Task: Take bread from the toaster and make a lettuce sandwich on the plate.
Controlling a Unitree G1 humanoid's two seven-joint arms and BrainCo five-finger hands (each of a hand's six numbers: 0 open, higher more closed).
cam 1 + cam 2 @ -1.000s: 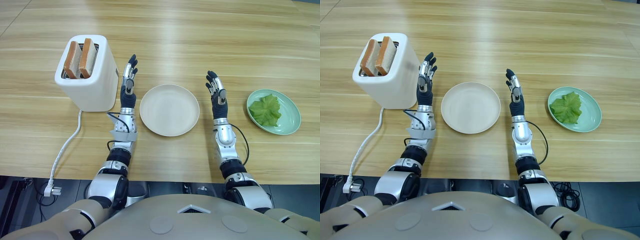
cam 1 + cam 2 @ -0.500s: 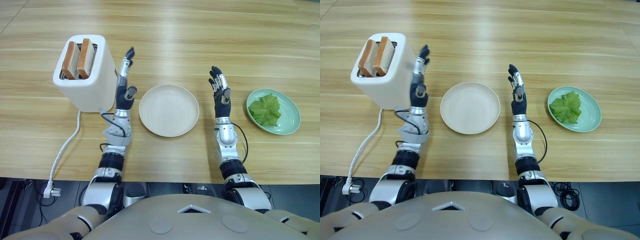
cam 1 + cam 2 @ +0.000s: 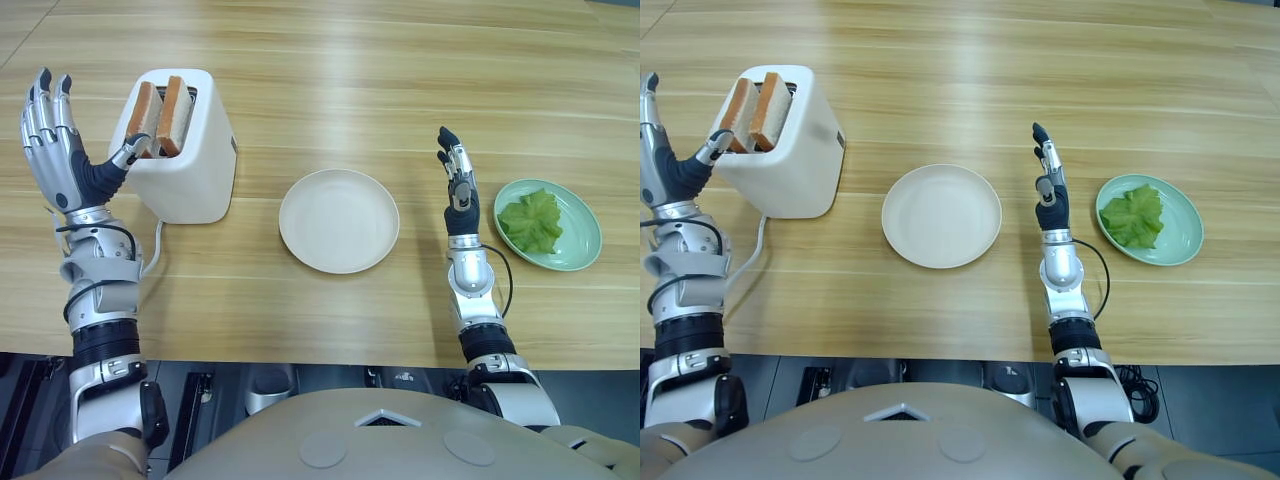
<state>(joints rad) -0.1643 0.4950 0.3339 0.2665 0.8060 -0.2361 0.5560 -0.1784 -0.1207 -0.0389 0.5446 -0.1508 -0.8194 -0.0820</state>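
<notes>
Noted bread slices (image 3: 160, 115) upright in toaster (image 3: 190, 178), left hand (image 3: 60, 150) open, empty, just left of it. Saw right hand (image 3: 458, 182) likewise open, well right of toaster. Could tip toaster with sideways shove or crush slice by pinching hard

Left hand (image 3: 58, 150) raised high, splayed, empty; right hand (image 3: 459, 184) upright, outstretched, empty

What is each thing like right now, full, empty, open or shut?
White box toaster: upright, two slices in its slots.
Two brown-crusted bread slices: sticking up, not taken.
Round cream plate: bare.
Green leaf of lettuce: lying on its dish.
Round pale-green dish: holds lettuce.
Left hand: open, beside toaster.
Right hand: open, between the plate and dish.
</notes>
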